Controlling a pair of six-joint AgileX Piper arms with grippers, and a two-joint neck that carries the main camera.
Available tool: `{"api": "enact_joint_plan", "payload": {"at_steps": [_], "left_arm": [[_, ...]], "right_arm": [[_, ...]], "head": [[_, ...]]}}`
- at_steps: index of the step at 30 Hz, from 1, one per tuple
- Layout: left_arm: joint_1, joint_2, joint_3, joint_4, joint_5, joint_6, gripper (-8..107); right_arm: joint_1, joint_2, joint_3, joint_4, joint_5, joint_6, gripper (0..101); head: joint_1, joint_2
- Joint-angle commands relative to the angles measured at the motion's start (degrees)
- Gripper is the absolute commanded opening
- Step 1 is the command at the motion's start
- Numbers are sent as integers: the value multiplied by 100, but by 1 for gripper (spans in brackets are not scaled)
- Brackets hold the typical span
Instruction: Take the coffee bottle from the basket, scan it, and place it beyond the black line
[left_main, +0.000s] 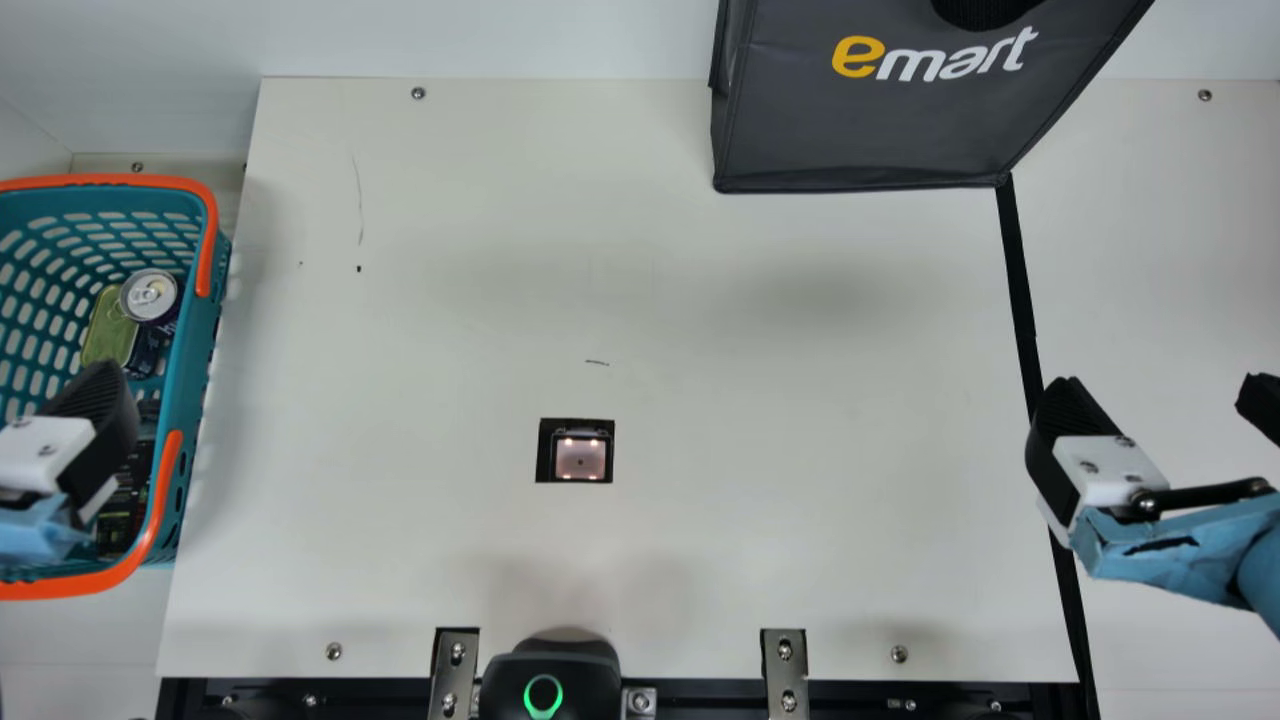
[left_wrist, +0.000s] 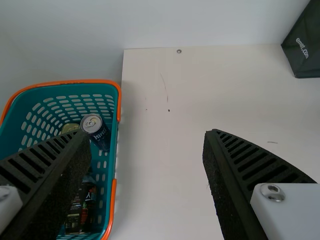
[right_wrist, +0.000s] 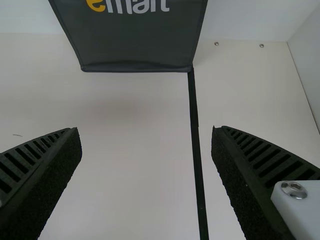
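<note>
Bottle, presumably coffee, in basket: likely slick, firm, best gripped mid-body; left claw, right claw wide open, empty.

On your left stands the teal basket, dark labelled items in its near part; which is the coffee bottle, you can't tell. Your square scanner glows pink near centre; the straight black line runs near-to-far on your right.

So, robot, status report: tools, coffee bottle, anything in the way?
Left tool open by the basket; right tool open above the black line. Likely coffee bottle: dark, low inside. Drink can nearby might crowd it.
</note>
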Motion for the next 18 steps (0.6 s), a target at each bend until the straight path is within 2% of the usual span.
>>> {"api": "enact_joint_plan", "payload": {"at_steps": [1, 15, 18], "left_arm": [[0, 0, 0, 0, 0, 0, 90], [0, 0, 0, 0, 0, 0, 90], [0, 0, 0, 0, 0, 0, 90]], "right_arm": [[0, 0, 0, 0, 0, 0, 91], [0, 0, 0, 0, 0, 0, 91], [0, 0, 0, 0, 0, 0, 91]], "head": [[-96, 143], [-96, 2009], [-96, 2009]]}}
